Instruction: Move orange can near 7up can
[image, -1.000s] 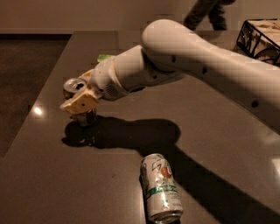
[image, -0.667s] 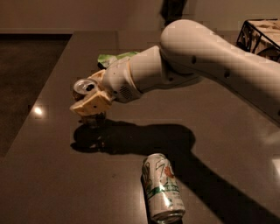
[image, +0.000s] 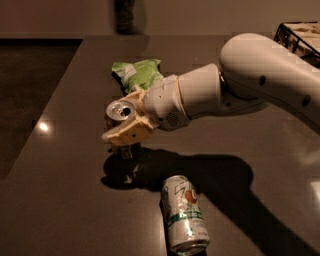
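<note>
I had one counter (image: 55, 200), one arm (image: 260, 75), one green snack bag (image: 136, 74) and one 7up can (image: 184, 216) lying on its side. The gripper (image: 125, 132) sat between them, fingers clamped on the single orange can (image: 120, 110).
</note>
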